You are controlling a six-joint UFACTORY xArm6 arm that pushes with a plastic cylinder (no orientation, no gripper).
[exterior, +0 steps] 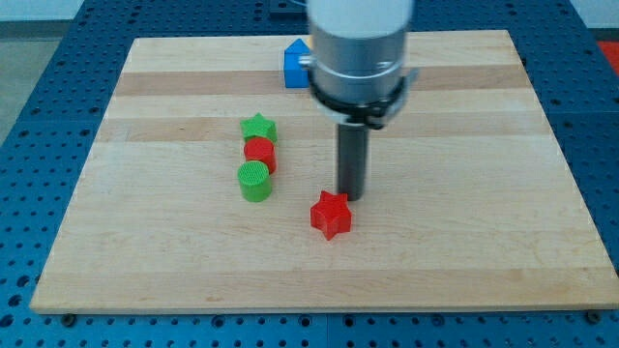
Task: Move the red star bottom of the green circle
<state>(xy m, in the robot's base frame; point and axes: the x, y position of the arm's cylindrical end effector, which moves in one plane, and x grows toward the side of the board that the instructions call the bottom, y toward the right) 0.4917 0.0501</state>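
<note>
The red star (331, 215) lies on the wooden board, below and to the right of the green circle (254, 181). The green circle is the lowest of a short column: a green star (258, 128) at the top, a red circle (260, 153) in the middle, all close together or touching. My tip (349, 196) stands just above and slightly right of the red star, very close to its upper edge. The rod rises to the grey arm body (358, 48) at the view's top.
A blue block (296, 64) sits near the board's top edge, partly hidden behind the arm body. The wooden board (464, 251) rests on a blue perforated table (29, 116).
</note>
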